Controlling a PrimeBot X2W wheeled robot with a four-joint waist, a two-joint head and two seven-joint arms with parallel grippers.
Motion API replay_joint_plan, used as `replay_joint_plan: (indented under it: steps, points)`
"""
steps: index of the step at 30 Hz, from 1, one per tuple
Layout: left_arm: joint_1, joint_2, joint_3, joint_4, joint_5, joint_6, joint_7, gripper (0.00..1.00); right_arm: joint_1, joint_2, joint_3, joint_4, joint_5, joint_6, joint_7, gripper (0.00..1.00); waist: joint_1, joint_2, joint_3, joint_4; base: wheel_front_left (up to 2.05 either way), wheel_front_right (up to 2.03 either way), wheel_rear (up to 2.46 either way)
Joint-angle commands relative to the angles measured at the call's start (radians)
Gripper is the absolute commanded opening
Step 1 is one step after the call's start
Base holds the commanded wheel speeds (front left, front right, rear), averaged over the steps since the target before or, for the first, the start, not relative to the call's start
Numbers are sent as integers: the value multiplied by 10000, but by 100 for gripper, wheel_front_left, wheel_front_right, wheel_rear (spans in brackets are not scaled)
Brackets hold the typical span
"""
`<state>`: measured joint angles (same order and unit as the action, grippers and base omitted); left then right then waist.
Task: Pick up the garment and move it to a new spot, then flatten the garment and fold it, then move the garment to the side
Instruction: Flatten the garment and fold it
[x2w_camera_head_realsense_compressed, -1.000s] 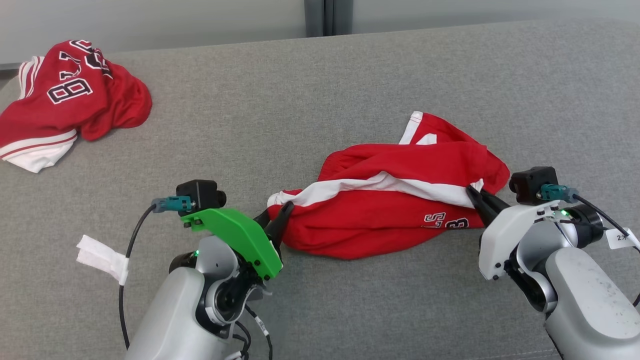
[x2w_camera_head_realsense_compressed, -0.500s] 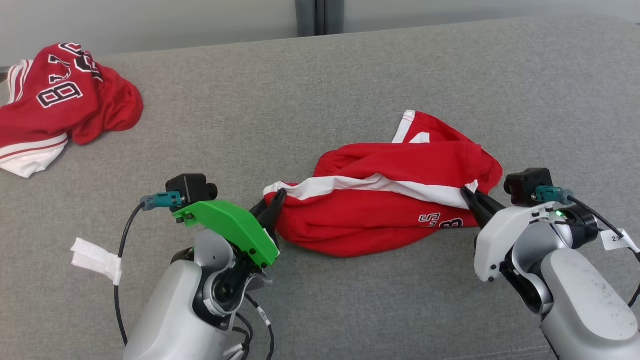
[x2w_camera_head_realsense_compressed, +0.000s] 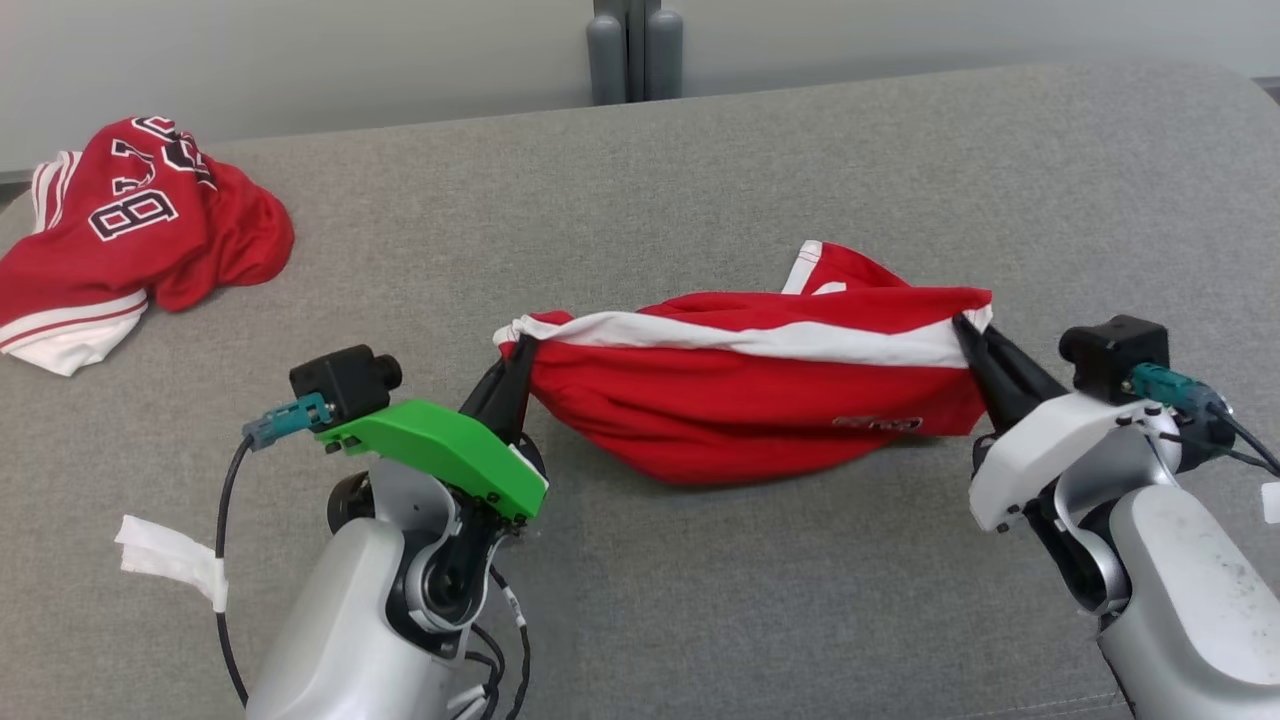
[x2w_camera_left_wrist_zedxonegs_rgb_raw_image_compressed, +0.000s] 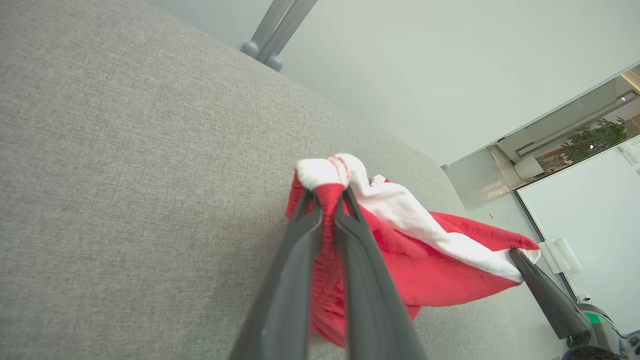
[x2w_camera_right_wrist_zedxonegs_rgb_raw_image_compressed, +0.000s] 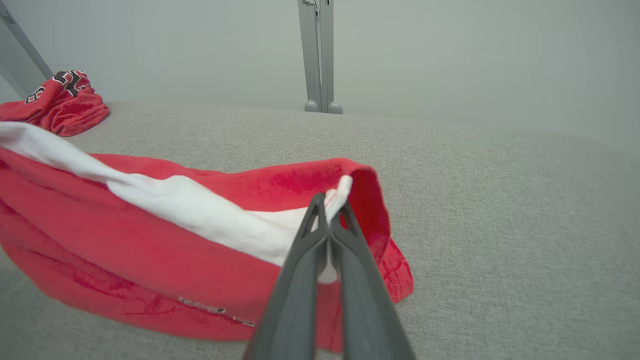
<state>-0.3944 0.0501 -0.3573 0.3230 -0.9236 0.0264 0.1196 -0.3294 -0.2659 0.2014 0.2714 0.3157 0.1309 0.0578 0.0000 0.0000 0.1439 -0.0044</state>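
Grey woven cloth covers the table (x2w_camera_head_realsense_compressed: 600, 170), and near its middle the red garment with a white band (x2w_camera_head_realsense_compressed: 740, 420) hangs stretched between two grips, its belly sagging onto the cloth. The fingers of the left gripper (x2w_camera_head_realsense_compressed: 513, 350) are clamped on its left end and those of the right gripper (x2w_camera_head_realsense_compressed: 967, 328) on its right end. A crumpled red numbered jersey (x2w_camera_head_realsense_compressed: 140, 230) lies well apart at the far left.

There are two red garments: the centre garment (x2w_camera_head_realsense_compressed: 740, 420) and the upper-left garment (x2w_camera_head_realsense_compressed: 150, 230). Two grippers show: left gripper (x2w_camera_head_realsense_compressed: 513, 347), right gripper (x2w_camera_head_realsense_compressed: 966, 324).

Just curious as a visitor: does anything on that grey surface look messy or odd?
The red garment sags bunched between the left end effector and right end effector. A second red jersey lies crumpled at the far left.
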Motion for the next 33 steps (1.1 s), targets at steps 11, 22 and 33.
replay_joint_plan:
  steps: [11, 22, 33]
  points:
    - [715, 482, 197, -3074, 500, -45, -974, 0, 818, 420, -1532, -3857, -853, -5, -474, 0, 0, 0, -1023, -281, 0, 0, 0]
    - [589, 1249, 508, -7307, 860, 885, -41, 0, 1180, 805, -2313, -7901, -1286, -3, 561, 0, 0, 0, -1170, -700, 0, 0, 0]
    - [-2176, 1455, 794, -4678, 1127, 803, 482, 0, -1591, 1120, -1507, -4671, -994, -5, 455, 0, 0, 0, 723, -1109, 0, 0, 0]
